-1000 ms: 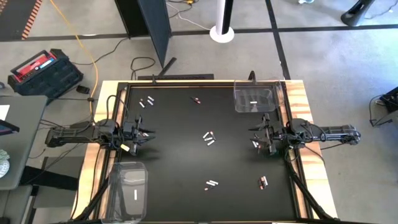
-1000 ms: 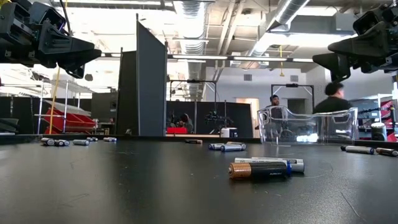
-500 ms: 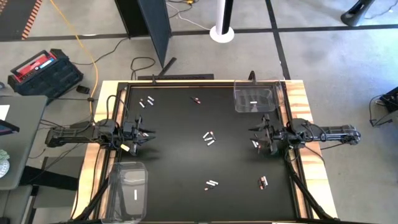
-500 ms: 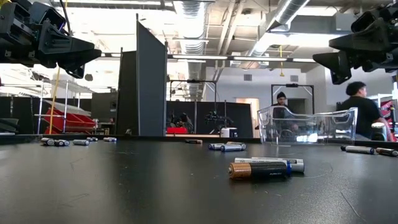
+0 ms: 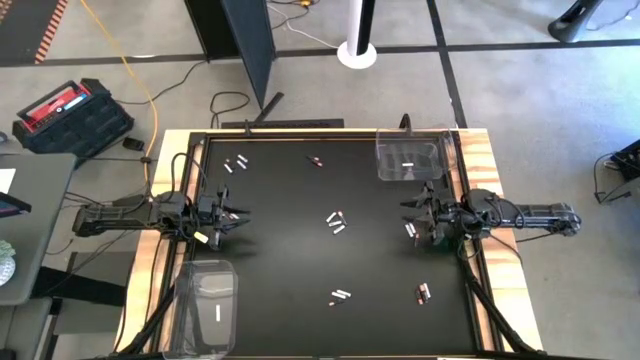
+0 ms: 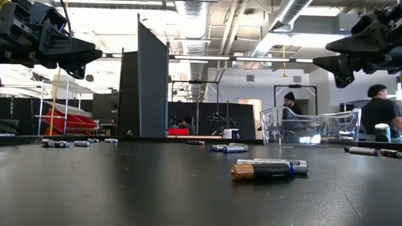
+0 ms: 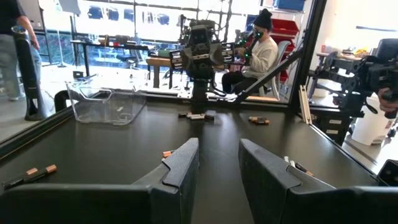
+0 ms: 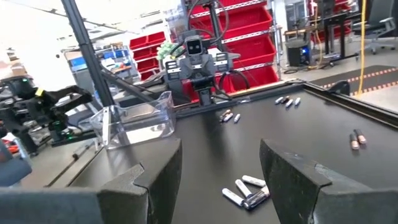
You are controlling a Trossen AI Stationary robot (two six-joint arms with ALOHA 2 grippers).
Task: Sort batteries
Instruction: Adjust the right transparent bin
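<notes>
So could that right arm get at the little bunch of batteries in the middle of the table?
Probably yes. The right gripper hangs open above the mat, facing the middle batteries, with only bare black mat between them.

This was a robotics lab on an open workshop floor. Bare ducts [image 6: 188, 12] and pipes ran under the ceiling, and the concrete floor [image 5: 520, 90] carried dark tape lines. Red parts bins [image 8: 249, 28] filled metal racks at the back. A person [image 7: 258, 50] sat at a bench beyond the table, and two more [image 6: 380, 110] stood among the benches. Another arm rig [image 8: 25, 106] waited on a neighbouring station. A black toolbox [image 5: 70, 112] lay on the floor, with a yellow cable [image 5: 135, 75] trailing past it.
</notes>
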